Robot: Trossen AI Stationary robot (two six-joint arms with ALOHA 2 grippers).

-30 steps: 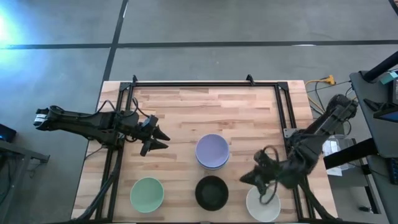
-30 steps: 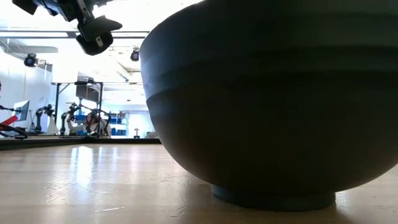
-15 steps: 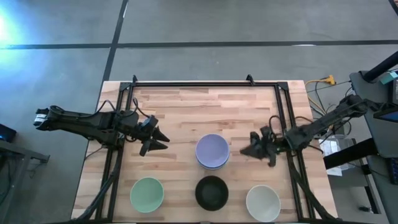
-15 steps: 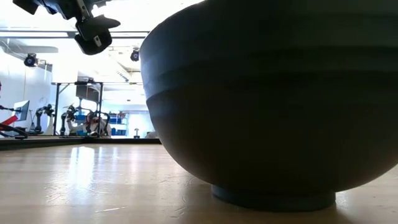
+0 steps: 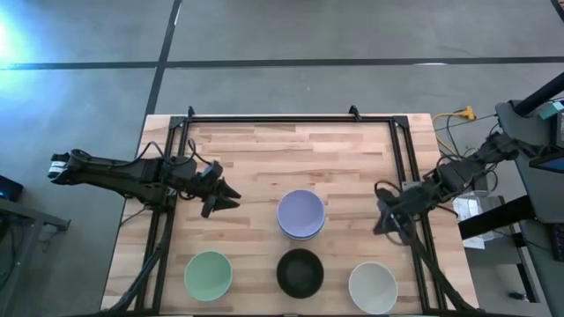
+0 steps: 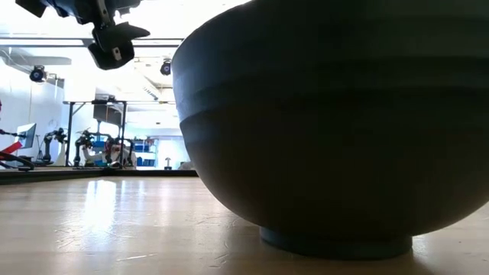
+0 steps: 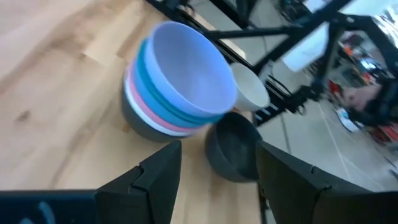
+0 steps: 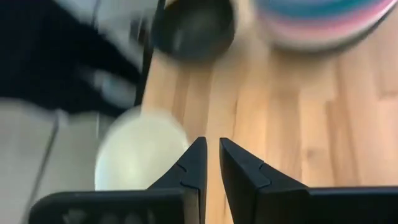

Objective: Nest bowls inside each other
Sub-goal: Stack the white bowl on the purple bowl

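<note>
A stack of nested bowls (image 5: 301,216), lavender on top over blue, pink and a dark one, stands near the middle of the wooden table (image 5: 264,150). Along the near edge sit three single bowls: a pale green bowl (image 5: 209,274), a black bowl (image 5: 300,272) and a white bowl (image 5: 372,286). The left claw (image 5: 222,198) hovers left of the stack, fingers spread and empty. The right claw (image 5: 384,220) hangs at the table's right side above the white bowl, fingers nearly together, holding nothing.

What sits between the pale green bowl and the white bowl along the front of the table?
A black bowl sits between the pale green bowl and the white bowl, apart from both. The high view shows this.
</note>
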